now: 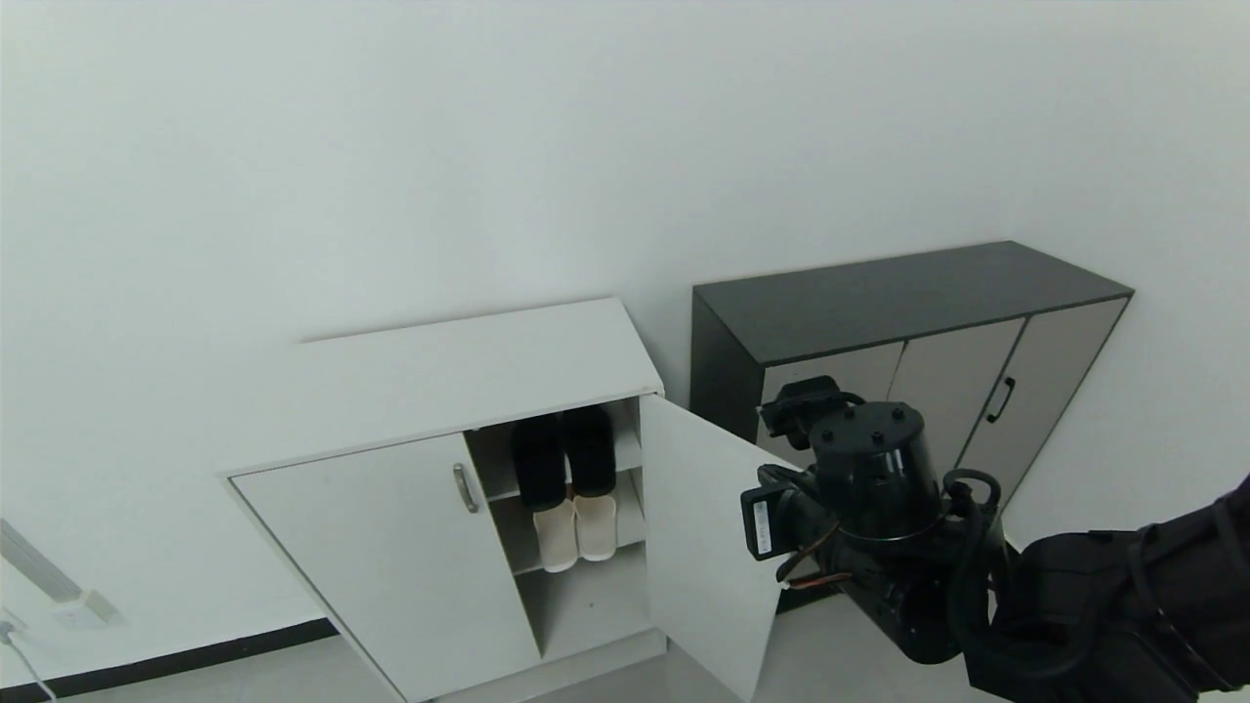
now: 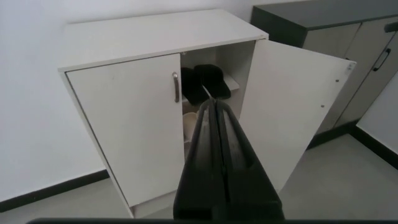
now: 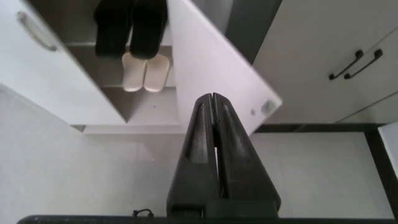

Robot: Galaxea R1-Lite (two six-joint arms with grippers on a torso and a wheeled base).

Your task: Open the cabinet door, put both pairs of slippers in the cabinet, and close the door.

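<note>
The white cabinet stands against the wall with its right door swung open and its left door closed. Inside, a black pair of slippers rests on the upper shelf and a cream pair on the shelf below. My right gripper is shut and empty, hovering above the floor just outside the open door. My left gripper is also shut and empty, in front of the cabinet opening, with the black slippers beyond its tip.
A dark cabinet with grey doors and black handles stands to the right of the white one, close behind the open door. A wall socket sits low at the left. Bare floor lies before the cabinets.
</note>
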